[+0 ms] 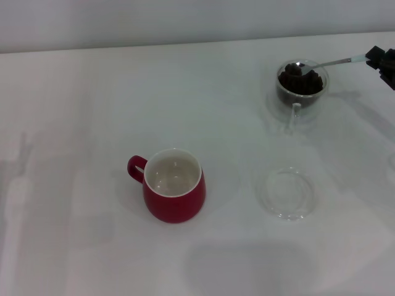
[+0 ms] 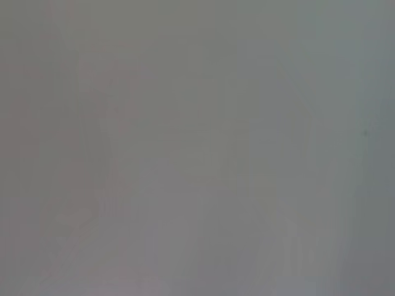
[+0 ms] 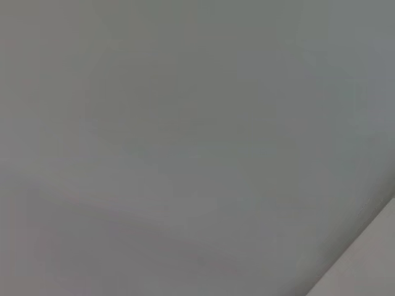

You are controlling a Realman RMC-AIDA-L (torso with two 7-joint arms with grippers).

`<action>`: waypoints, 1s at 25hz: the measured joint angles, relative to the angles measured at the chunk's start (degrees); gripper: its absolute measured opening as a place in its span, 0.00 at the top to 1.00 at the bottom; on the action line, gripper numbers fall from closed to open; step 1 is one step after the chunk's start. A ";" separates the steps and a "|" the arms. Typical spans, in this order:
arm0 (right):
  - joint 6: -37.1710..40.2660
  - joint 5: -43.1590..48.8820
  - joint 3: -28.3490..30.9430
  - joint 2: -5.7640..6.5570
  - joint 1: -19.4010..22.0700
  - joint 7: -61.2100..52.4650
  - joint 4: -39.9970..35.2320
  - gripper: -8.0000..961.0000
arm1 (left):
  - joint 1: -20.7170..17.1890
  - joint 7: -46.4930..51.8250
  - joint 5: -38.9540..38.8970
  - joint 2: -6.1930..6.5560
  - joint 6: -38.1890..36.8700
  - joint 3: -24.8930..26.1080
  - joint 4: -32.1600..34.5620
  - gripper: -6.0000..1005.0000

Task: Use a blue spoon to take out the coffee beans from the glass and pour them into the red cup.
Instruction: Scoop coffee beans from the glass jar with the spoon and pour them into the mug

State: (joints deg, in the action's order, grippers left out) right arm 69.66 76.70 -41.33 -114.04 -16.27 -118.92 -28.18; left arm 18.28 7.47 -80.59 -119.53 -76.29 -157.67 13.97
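- Black, and mostly cut off by the head view's right edge, the right gripper (image 1: 381,61) is clamping the pale handle end of the one blue spoon (image 1: 327,62); both wrist views are showing only blank grey.
- The spoon is lying nearly level, its long axis running left-right, bowl pointing left over the coffee beans (image 1: 300,81) in the one glass (image 1: 301,83), far right on the white table (image 1: 92,111).
- One red cup (image 1: 175,186) is standing upright nearer, handle left, with one clear glass saucer (image 1: 286,193) well to its right.

The red cup (image 1: 174,194) sits near the middle of the table (image 1: 74,123). The glass (image 1: 302,83) stands at two o'clock from it, well apart — coffee beans (image 1: 302,81) inside, the blue spoon (image 1: 324,63) over them. A saucer (image 1: 286,193) lies at three o'clock.
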 joint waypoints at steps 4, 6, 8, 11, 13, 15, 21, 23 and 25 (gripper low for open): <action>0.97 0.05 -0.24 0.11 -0.28 -0.70 0.69 0.81 | -0.01 0.00 0.00 0.00 0.00 0.00 0.00 0.12; 2.08 0.09 -0.28 0.16 -0.25 -1.23 0.79 0.80 | 0.06 0.00 0.00 0.01 0.01 0.00 0.00 0.12; 3.21 0.11 -0.28 0.13 0.01 -1.54 0.82 0.80 | 0.16 0.00 0.00 0.05 0.01 0.00 0.00 0.11; 5.34 0.12 -0.28 0.02 0.34 -2.02 1.18 0.80 | 0.37 0.00 0.00 0.07 0.04 0.00 0.00 0.12; 6.65 0.12 -0.27 0.01 0.40 -2.16 1.70 0.80 | 0.48 0.00 0.00 0.08 0.05 0.00 0.00 0.12; 8.03 0.12 -0.27 0.00 0.42 -2.18 2.40 0.80 | 0.63 0.00 0.00 0.08 0.07 0.00 0.00 0.12; 9.81 0.21 -1.98 -0.33 0.20 -1.52 4.65 0.80 | 0.72 0.00 0.00 0.09 0.10 -0.11 0.00 0.12; 10.02 0.23 -2.85 -0.41 0.10 -1.26 4.97 0.80 | 0.72 0.00 0.00 0.09 0.10 -0.15 0.00 0.12; 10.22 0.23 -3.73 -0.50 -0.04 -1.00 5.22 0.80 | 0.72 0.00 0.01 0.09 0.10 -0.17 0.00 0.12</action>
State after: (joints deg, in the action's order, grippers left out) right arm 79.88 76.93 -45.05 -114.54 -16.31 -119.92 -22.96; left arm 19.00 7.47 -80.59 -119.44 -76.19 -157.84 13.97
